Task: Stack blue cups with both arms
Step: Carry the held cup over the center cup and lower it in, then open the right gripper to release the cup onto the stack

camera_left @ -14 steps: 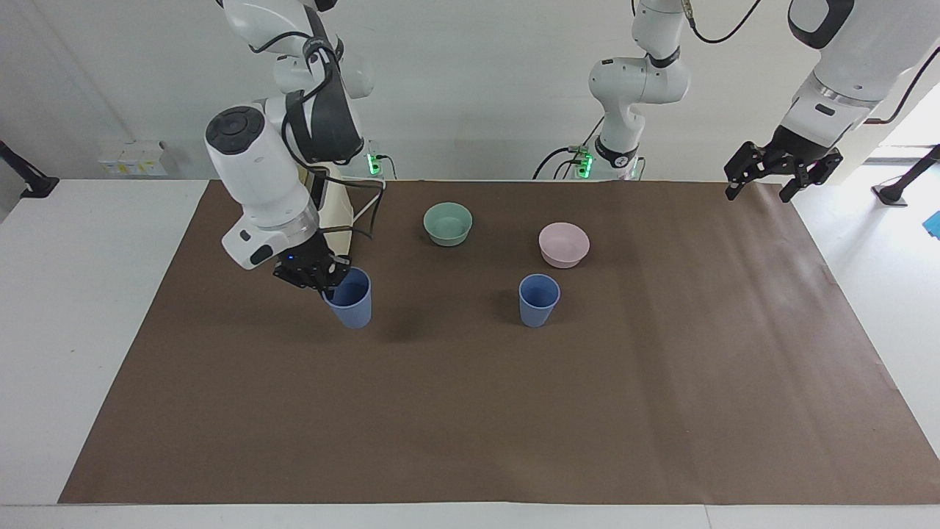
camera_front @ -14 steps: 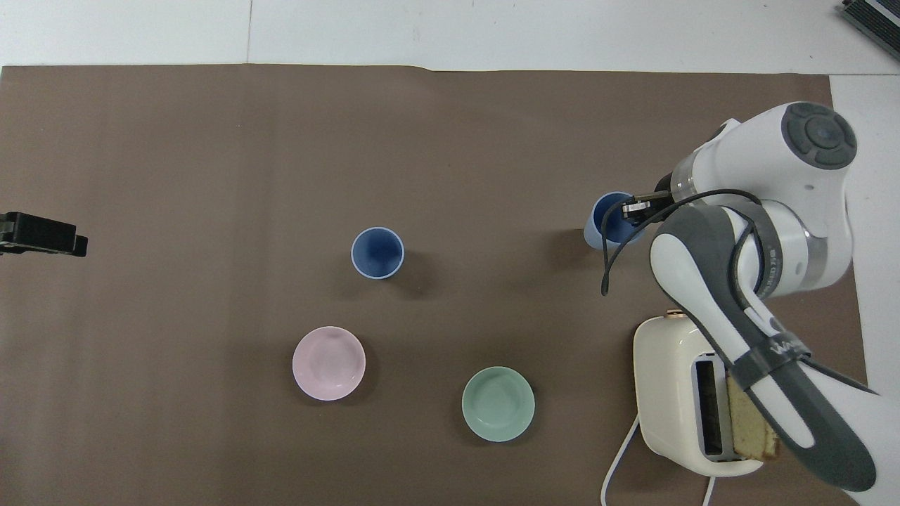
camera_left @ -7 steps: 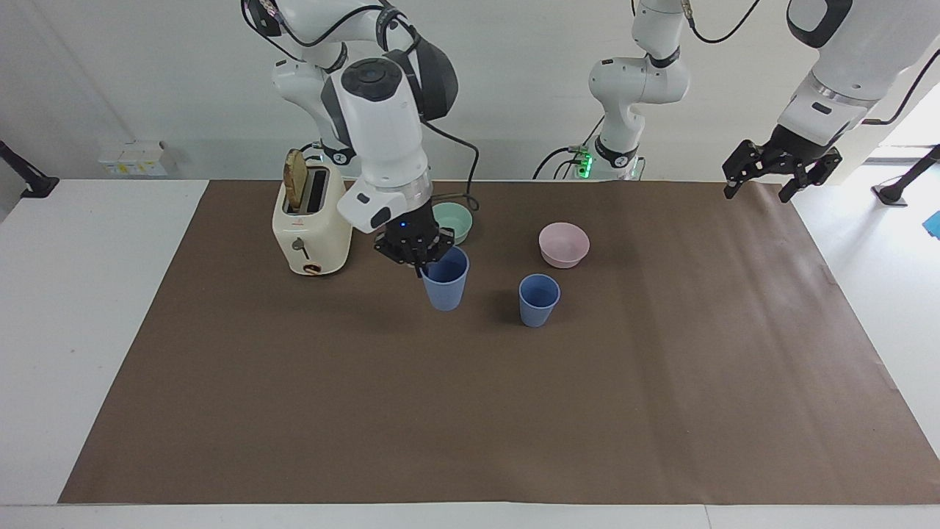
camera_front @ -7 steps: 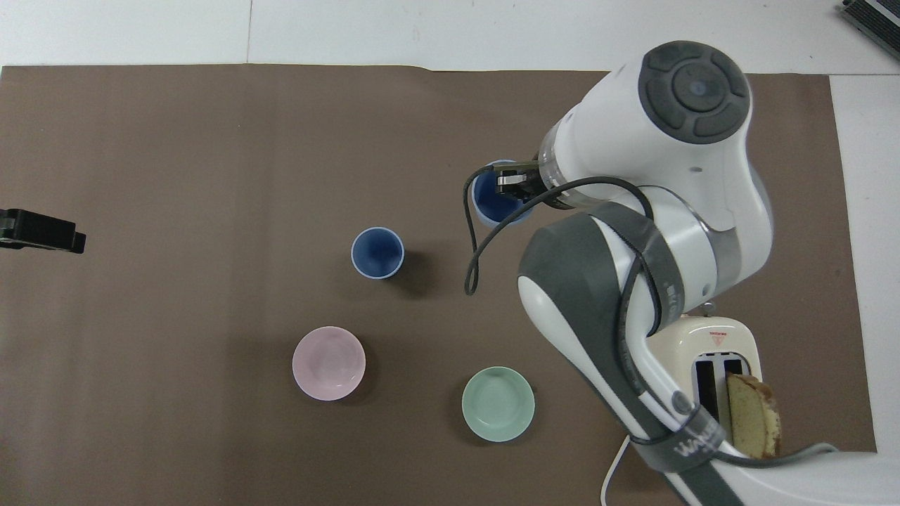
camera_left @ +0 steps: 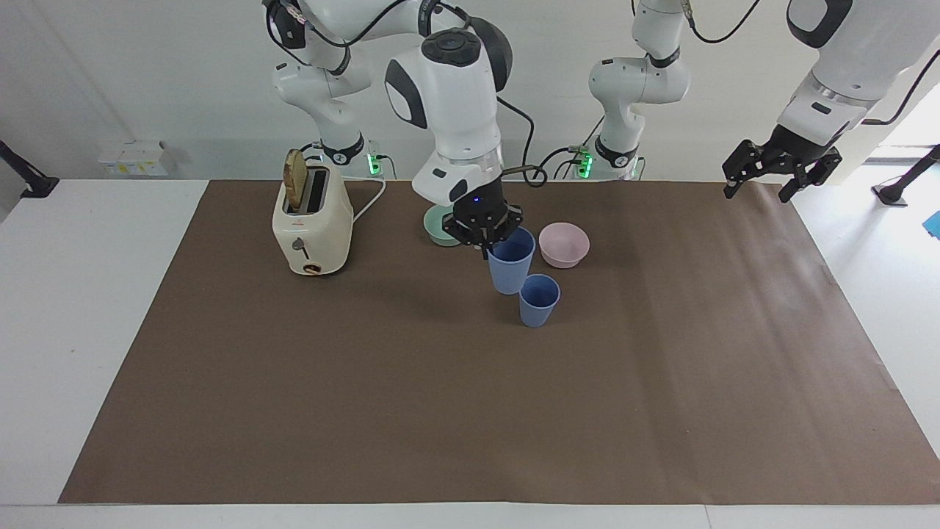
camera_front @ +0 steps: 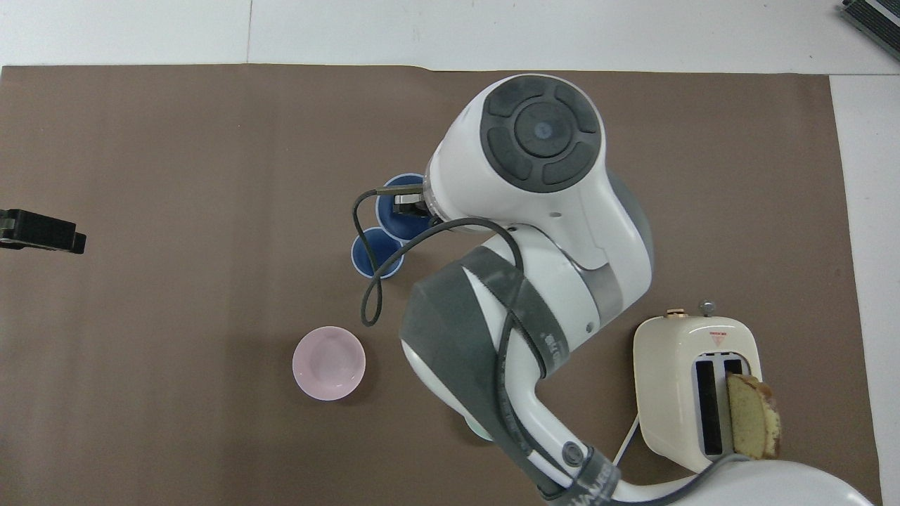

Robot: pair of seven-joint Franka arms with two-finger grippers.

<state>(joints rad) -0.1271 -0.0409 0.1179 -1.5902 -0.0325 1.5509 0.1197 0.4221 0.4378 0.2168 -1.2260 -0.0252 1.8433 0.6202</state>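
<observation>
One blue cup (camera_left: 539, 300) stands upright on the brown mat near the middle; it also shows in the overhead view (camera_front: 371, 258). My right gripper (camera_left: 486, 246) is shut on the rim of the second blue cup (camera_left: 512, 263) and holds it upright in the air over the mat. It is close beside the standing cup, on the side toward the right arm's end. In the overhead view the held cup (camera_front: 402, 214) overlaps the standing cup's rim, with the right gripper (camera_front: 408, 204) at its rim. My left gripper (camera_left: 758, 191) is open and waits raised over the mat's corner at the left arm's end, also visible in the overhead view (camera_front: 42, 232).
A pink bowl (camera_left: 563, 244) sits nearer to the robots than the standing cup. A mint-green bowl (camera_left: 438, 229) beside it is partly hidden by the right gripper. A cream toaster (camera_left: 312, 220) holding a bread slice stands toward the right arm's end.
The right arm has carried the held blue cup from the right arm's end of the mat to just beside the standing cup, lifting it. The left arm has not moved.
</observation>
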